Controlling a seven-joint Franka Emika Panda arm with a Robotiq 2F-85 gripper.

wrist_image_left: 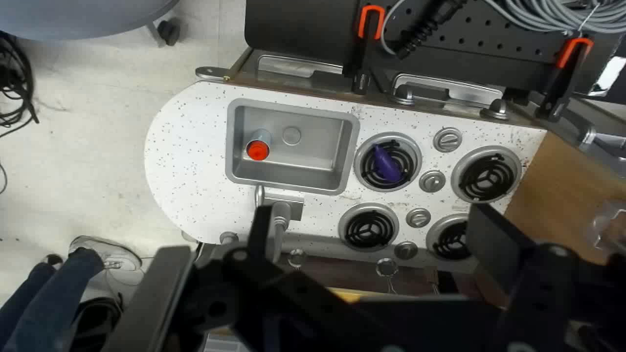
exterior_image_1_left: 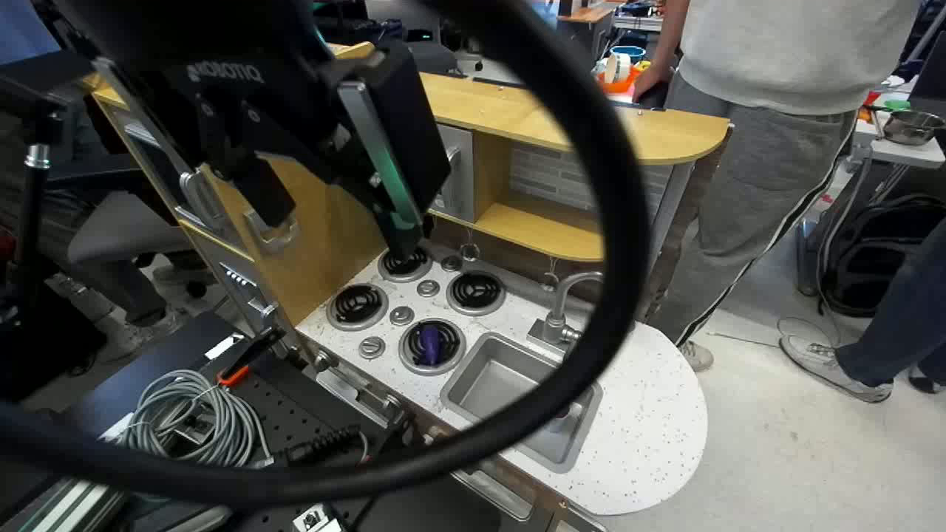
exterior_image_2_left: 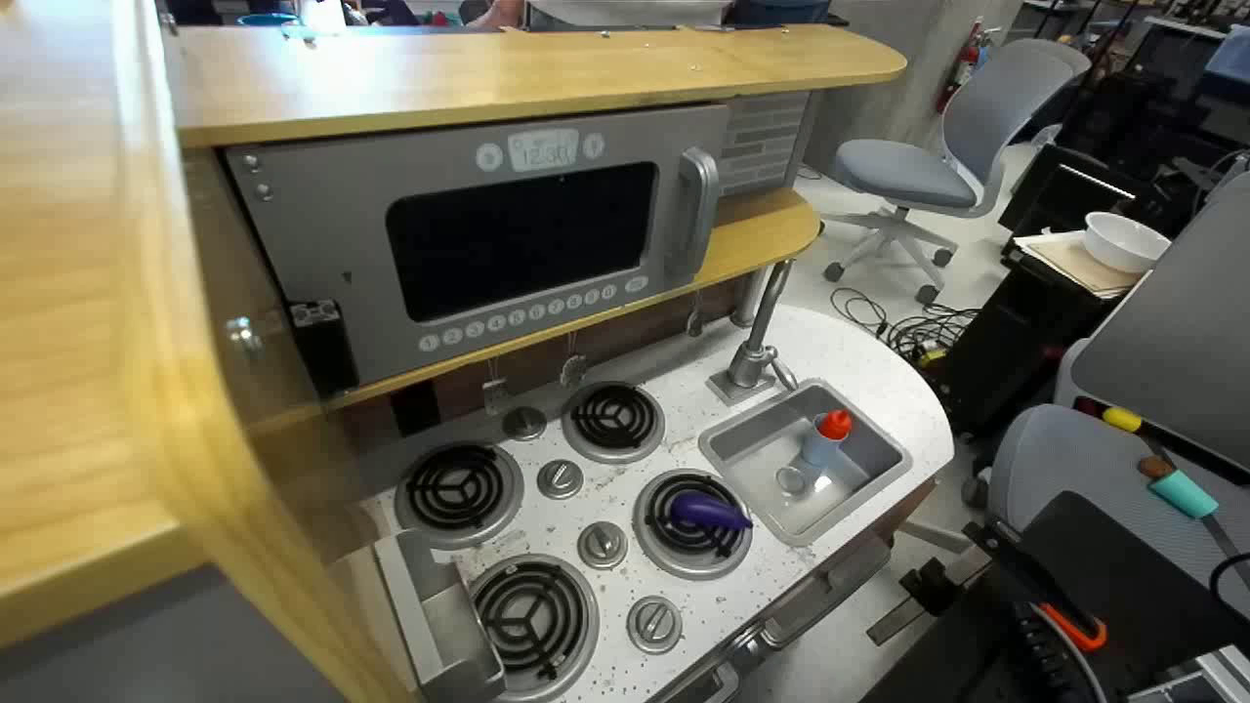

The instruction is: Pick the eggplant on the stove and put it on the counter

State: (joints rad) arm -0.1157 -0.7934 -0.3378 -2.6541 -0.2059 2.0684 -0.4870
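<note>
The purple eggplant (exterior_image_1_left: 431, 344) lies on its side on a front burner of the stove, the burner nearest the sink. It also shows in an exterior view (exterior_image_2_left: 705, 510) and in the wrist view (wrist_image_left: 386, 164). The stove (exterior_image_2_left: 605, 493) has black coil burners and grey knobs set in the white speckled top. The counter (exterior_image_1_left: 654, 428) is the rounded white end beyond the sink; it also shows in the wrist view (wrist_image_left: 188, 156). My gripper (wrist_image_left: 372, 215) is open and empty, high above the toy kitchen and apart from the eggplant. It also shows in an exterior view (exterior_image_1_left: 340, 218).
A grey sink (wrist_image_left: 293, 108) with a faucet (exterior_image_2_left: 762, 342) lies between stove and counter. A red-topped cup (exterior_image_2_left: 835, 424) stands in the sink. A yellow shelf (exterior_image_1_left: 517, 111) and microwave (exterior_image_2_left: 586, 127) rise behind. A wooden side panel (wrist_image_left: 562, 171) borders the stove. A thick black cable (exterior_image_1_left: 628, 222) loops in front.
</note>
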